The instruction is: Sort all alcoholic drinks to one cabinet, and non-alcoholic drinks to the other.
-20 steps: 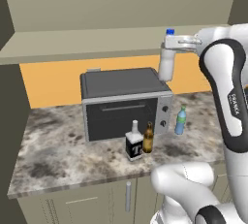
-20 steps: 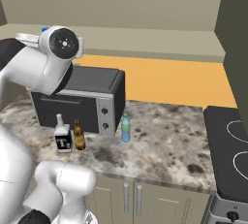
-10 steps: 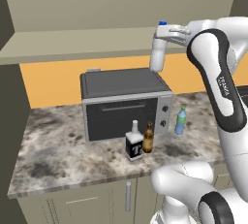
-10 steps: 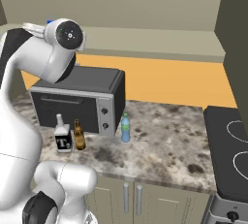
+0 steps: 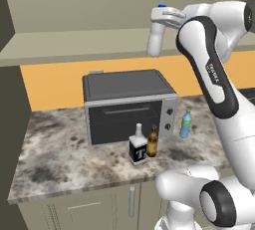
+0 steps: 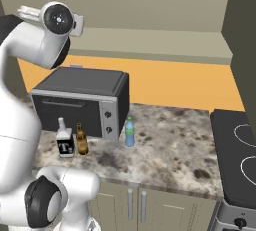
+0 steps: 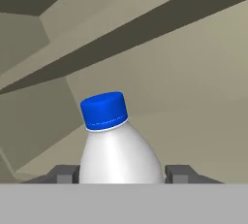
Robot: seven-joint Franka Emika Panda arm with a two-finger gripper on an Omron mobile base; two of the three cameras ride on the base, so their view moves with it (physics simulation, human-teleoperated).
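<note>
A whitish plastic bottle with a blue cap [image 5: 155,37] hangs high in the air in front of the open upper cabinet, with my gripper [image 5: 162,17] shut on its upper part. In the hand view the same bottle [image 7: 118,152] stands between the two dark fingertips [image 7: 63,173], facing the cabinet's inside. On the counter stand the square "T" bottle [image 5: 138,147] [image 6: 64,143], the brown beer bottle [image 5: 152,143] [image 6: 82,140] and the blue green-topped bottle [image 5: 185,124] [image 6: 129,132].
A dark toaster oven [image 5: 127,104] [image 6: 82,100] sits on the marble counter [image 5: 60,154] behind the bottles. The open cabinet's shelf [image 5: 74,42] runs above it. Dark open cabinet doors hang at the left [image 5: 11,124] and right [image 6: 242,50]. A stove [image 6: 235,150] lies at the right.
The arm has carried the white bottle up and to the left, closer to the upper cabinet opening. The three bottles on the counter have stayed put.
</note>
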